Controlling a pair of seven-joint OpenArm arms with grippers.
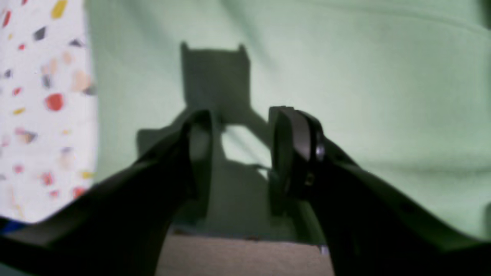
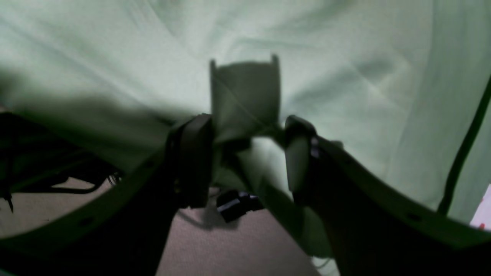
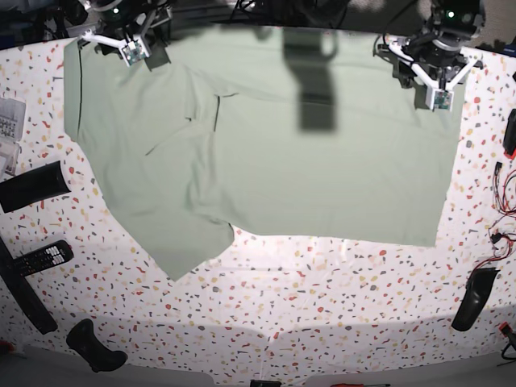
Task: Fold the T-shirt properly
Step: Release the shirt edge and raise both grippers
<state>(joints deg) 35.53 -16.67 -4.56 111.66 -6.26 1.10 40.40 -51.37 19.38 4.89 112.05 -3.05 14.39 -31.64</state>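
Observation:
The pale green T-shirt (image 3: 306,161) lies spread over the back half of the speckled table (image 3: 322,298), with a sleeve flap (image 3: 189,242) pointing toward the front left. My left gripper (image 3: 439,97) hovers over the shirt's far right corner. In its wrist view the left gripper (image 1: 241,130) is open, and flat T-shirt fabric (image 1: 364,96) shows through the gap. My right gripper (image 3: 133,52) is at the far left corner. In its wrist view the right gripper (image 2: 245,134) stands open, with a drooping fold of the T-shirt (image 2: 115,57) running between its fingers.
A remote control (image 3: 40,260) and a black bar (image 3: 32,185) lie at the table's left. A black handle (image 3: 95,345) sits at the front left. Another black tool (image 3: 472,298) and red wires (image 3: 504,226) are at the right edge. Beyond the table's far edge the floor (image 1: 238,257) shows.

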